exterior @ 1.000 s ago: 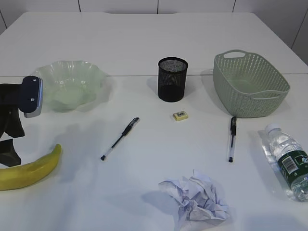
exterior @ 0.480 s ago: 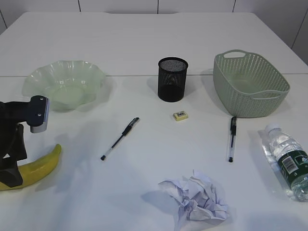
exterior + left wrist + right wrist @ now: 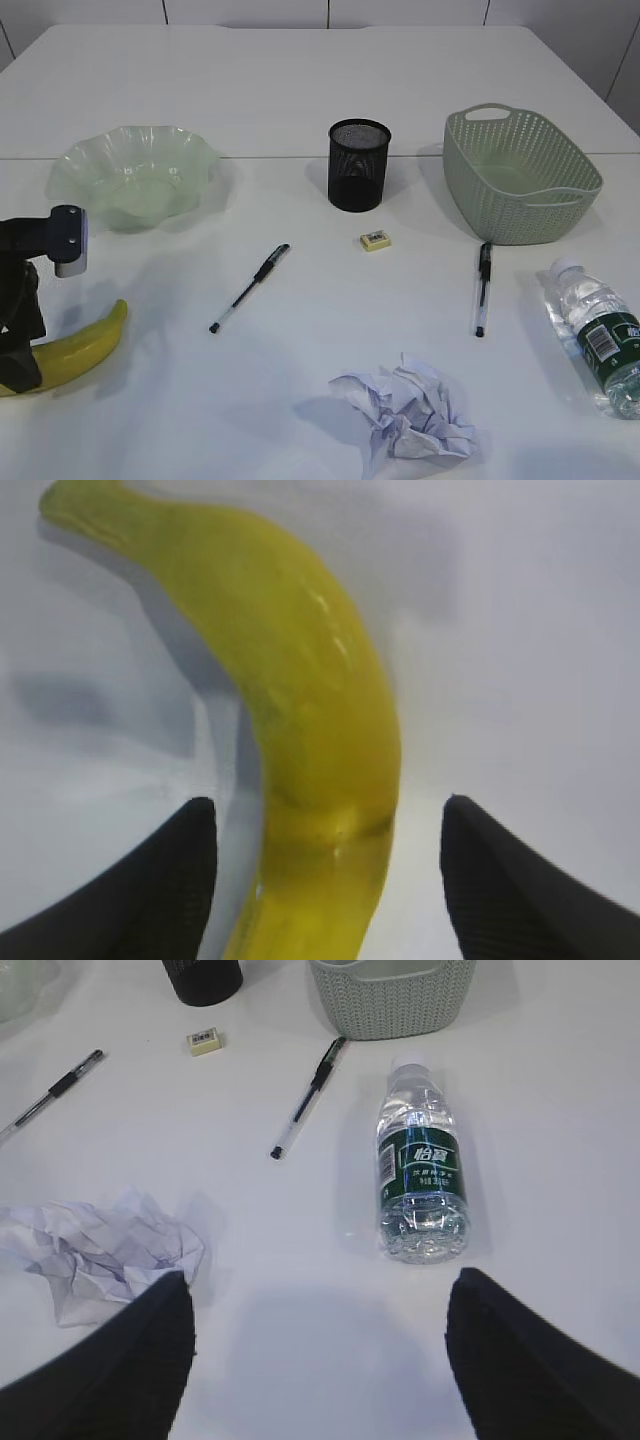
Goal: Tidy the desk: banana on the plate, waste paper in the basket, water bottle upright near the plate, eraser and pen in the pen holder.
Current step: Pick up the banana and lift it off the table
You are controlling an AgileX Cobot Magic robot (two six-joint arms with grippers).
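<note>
The yellow banana (image 3: 80, 348) lies at the front left of the table. My left gripper (image 3: 325, 880) is open, its fingers on either side of the banana (image 3: 300, 710) without touching it. The wavy green glass plate (image 3: 135, 175) sits behind it. My right gripper (image 3: 320, 1360) is open and empty above the table; it is out of the exterior view. The water bottle (image 3: 597, 335) lies on its side at the right, also in the right wrist view (image 3: 420, 1175). Crumpled paper (image 3: 410, 415) lies at the front centre. Two pens (image 3: 250, 287) (image 3: 482, 287), a yellow eraser (image 3: 375, 240), the black mesh pen holder (image 3: 358, 165) and the green basket (image 3: 520, 175) are further back.
The table's far edge runs behind the plate, pen holder and basket. In the right wrist view the paper (image 3: 95, 1250), both pens (image 3: 308, 1095), the eraser (image 3: 203, 1041) and the basket's lower wall (image 3: 390, 995) show ahead of my fingers.
My left gripper has dropped down over the banana's near end, from above and beside it to straddling it. The other objects have not moved.
</note>
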